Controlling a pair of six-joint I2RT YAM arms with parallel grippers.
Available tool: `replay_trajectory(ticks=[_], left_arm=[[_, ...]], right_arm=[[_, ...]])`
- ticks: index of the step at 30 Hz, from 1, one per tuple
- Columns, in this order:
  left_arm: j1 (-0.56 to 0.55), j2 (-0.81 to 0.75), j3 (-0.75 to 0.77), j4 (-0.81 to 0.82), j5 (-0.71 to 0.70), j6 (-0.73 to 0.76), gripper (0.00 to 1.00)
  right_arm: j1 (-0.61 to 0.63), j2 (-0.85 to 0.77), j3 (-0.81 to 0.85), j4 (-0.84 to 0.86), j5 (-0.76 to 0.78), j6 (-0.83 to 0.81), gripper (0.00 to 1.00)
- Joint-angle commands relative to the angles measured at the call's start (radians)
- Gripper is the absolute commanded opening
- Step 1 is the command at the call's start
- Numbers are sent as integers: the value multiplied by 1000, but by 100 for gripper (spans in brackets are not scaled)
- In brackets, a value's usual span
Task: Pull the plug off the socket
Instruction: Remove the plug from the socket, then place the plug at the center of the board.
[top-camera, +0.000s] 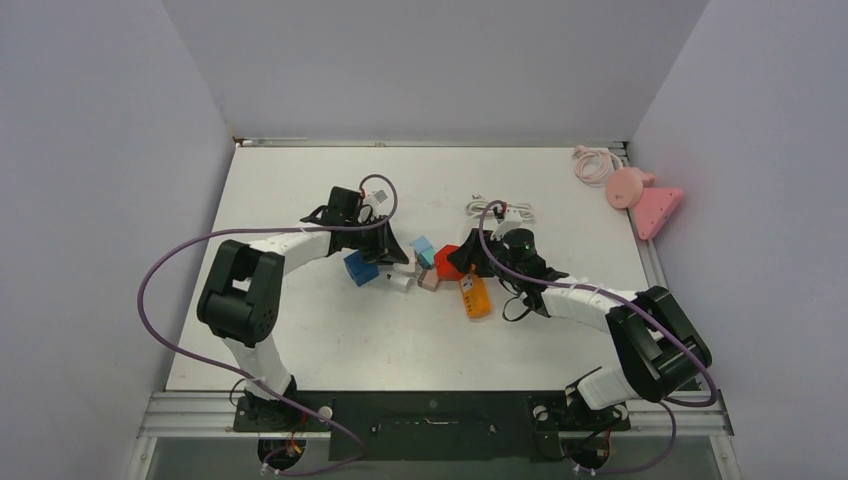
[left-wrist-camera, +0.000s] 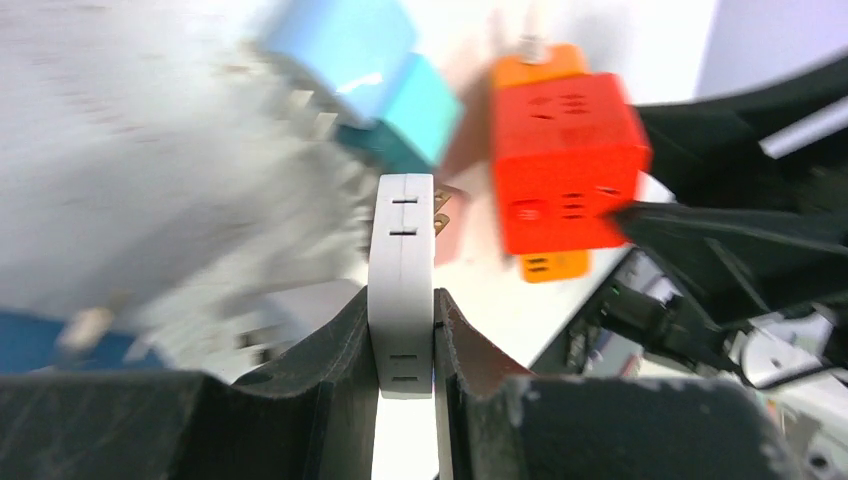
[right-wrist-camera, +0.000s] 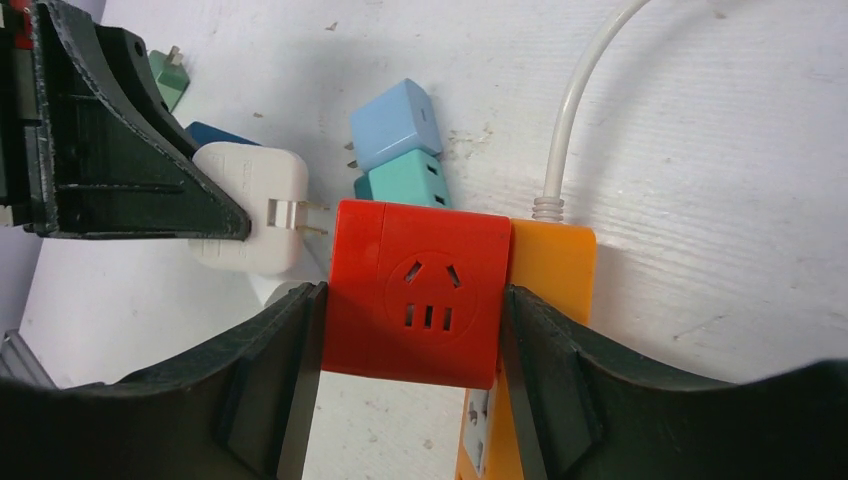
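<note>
Had plug pinched in left fingers, socket squeezed in right fingers, prongs showing between.

Smooth red plastic socket, matt white plug, probably plastic

A robotics lab's test cell — a white table boxed in by bare pale walls, a left arm and right arm bolted to a metal rail along its edge.
</note>
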Motion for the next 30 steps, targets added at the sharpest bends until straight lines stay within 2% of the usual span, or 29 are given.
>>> replay_trajectory(ticks=[1,12,16,18,26,30], left_arm=[[40,18,8,-70,-131,68,0],[40,-22,-17,58,-42,21,0],[40,-51,-17,41,-133,45,0],[31,-42,10,-18,-217,89,1],[16,8,66,-117,-280,148,22],[16,3,69,-123,-296,153,39]], right_arm=[[-19,-51,3,40,62,-33,5],[-18,-45,2,46,59,-29,5],[-14,-40,0,56,54,-34,5],[-7,-38,0,61,51,-43,5],[7,-40,1,60,53,-57,5],[9,-39,1,59,51,-59,5]])
